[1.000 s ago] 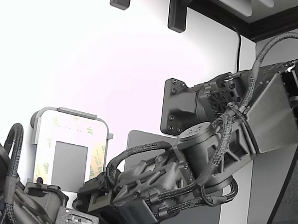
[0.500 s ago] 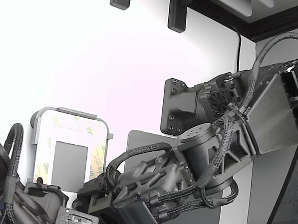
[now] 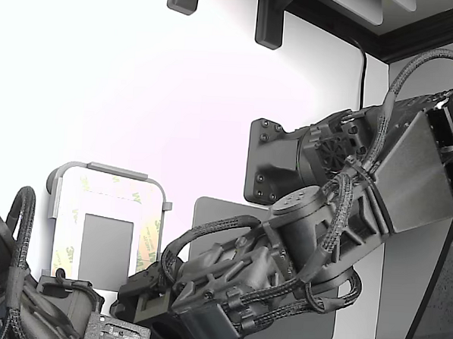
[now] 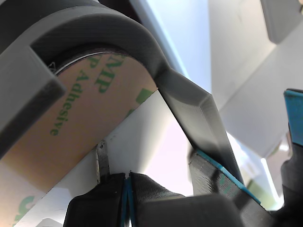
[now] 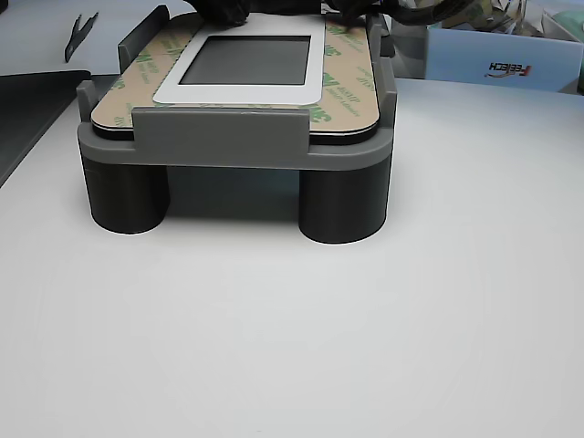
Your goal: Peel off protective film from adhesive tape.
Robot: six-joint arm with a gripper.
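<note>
Other view: the protective film (image 5: pixel 347 87) lies flat as a printed frame in a gray fixture (image 5: pixel 237 141) on the white table (image 5: pixel 365 347), its long axis running away from the camera. The gripper (image 4: pixel 127 182) has its fingertips pressed together at the film's far edge.

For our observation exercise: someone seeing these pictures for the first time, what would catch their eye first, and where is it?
Most striking is the protective film, a cream border printed with green 3M logos, framing a gray rectangle on top of a gray fixture standing on dark cylindrical legs. In the exterior view, a dark cable-wrapped arm fills the right side. In the wrist view, the end effector sits shut at the film's inner edge.
</note>
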